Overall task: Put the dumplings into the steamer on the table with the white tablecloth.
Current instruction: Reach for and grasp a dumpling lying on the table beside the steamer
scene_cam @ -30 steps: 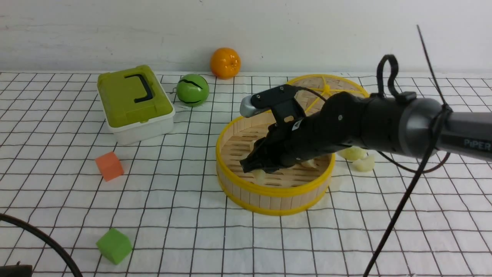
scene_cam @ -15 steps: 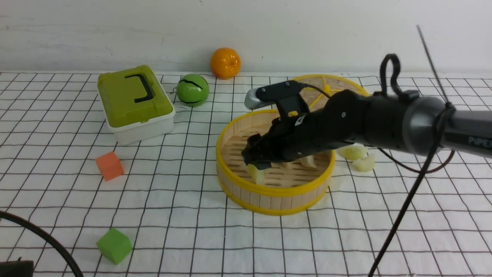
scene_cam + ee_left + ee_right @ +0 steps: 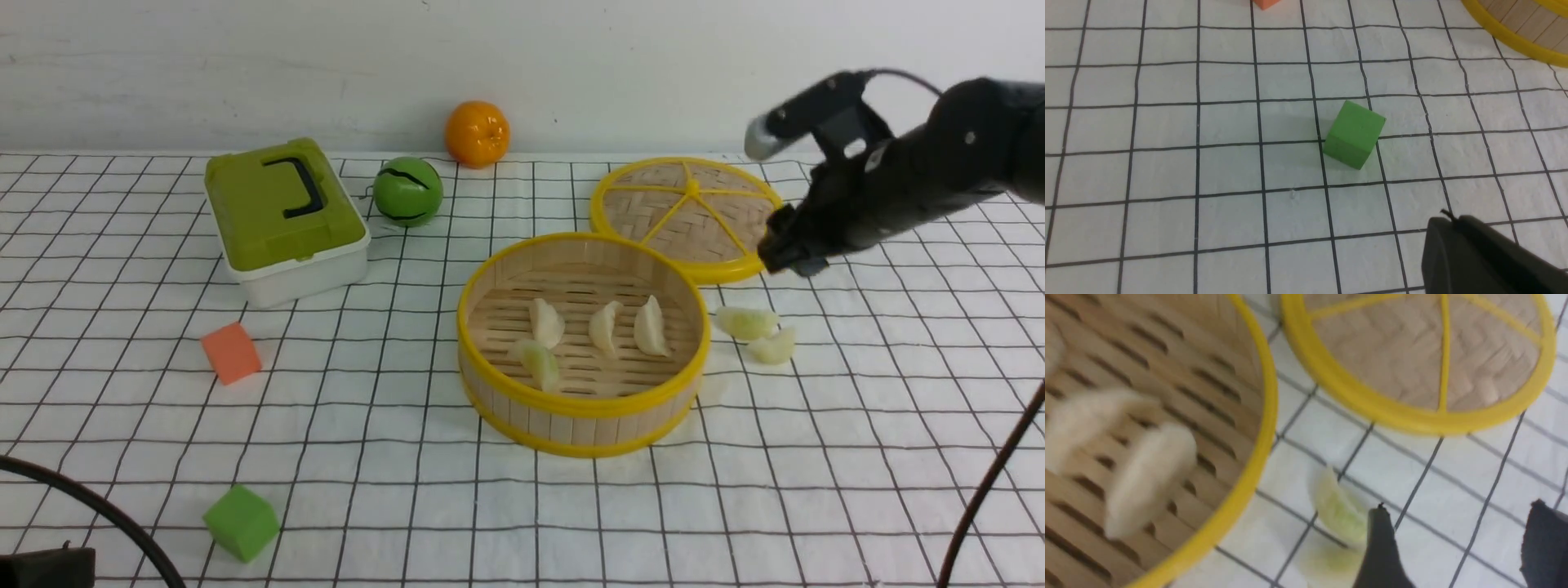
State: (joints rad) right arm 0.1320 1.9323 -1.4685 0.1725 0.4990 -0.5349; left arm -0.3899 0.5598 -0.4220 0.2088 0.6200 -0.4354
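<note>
No readable text, numbers or brand marks for you in any of the three views. Closest candidate is a small pale patch (image 3: 875, 160) on the housing of the right gripper (image 3: 790, 255), behind and to the right of the steamer (image 3: 581, 407). It's possibly a sticker, but too small to read. The black line on the green ball (image 3: 408, 192), behind and to the left of the steamer, is a stripe and not lettering.
</note>
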